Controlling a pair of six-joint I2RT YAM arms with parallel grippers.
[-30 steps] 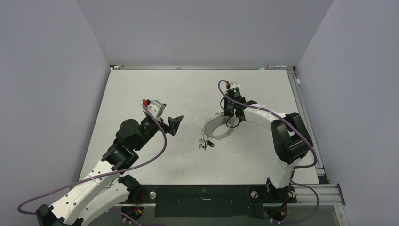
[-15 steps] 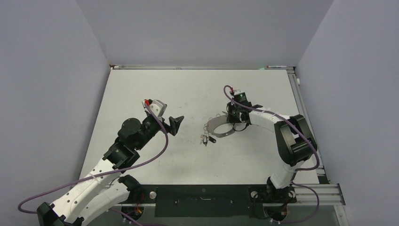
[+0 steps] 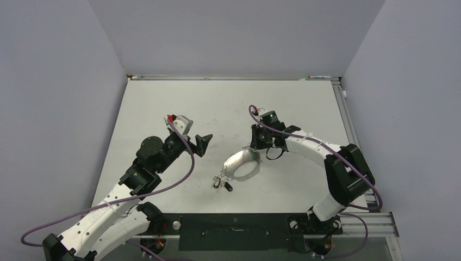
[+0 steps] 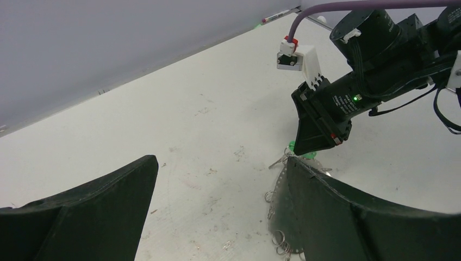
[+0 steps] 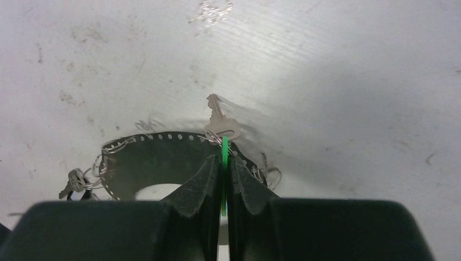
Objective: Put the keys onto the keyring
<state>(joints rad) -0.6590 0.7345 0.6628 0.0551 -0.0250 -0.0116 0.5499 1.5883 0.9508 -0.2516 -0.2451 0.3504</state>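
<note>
**Right gripper (image 5: 223, 158) pinches green key (image 5: 224, 148)**

Nearest, the other keys (image 3: 222, 184) lie on the table (image 3: 163, 109) at the keyring's (image 3: 241, 165) near-left end. The right gripper is clamped at its far-right edge. Left, the left gripper (image 3: 204, 142) hangs wide open, empty.

Your items: small silver metal key (image 5: 220, 124), bright and smooth; bright green plastic key head (image 5: 224, 155), glossy; large pale grey oval keyring (image 3: 232, 161), metallic sheen; white table (image 5: 337, 81), matt, scuffed; right gripper (image 5: 224, 161) fingers (image 5: 198, 185), matt black, grainy plastic.
</note>
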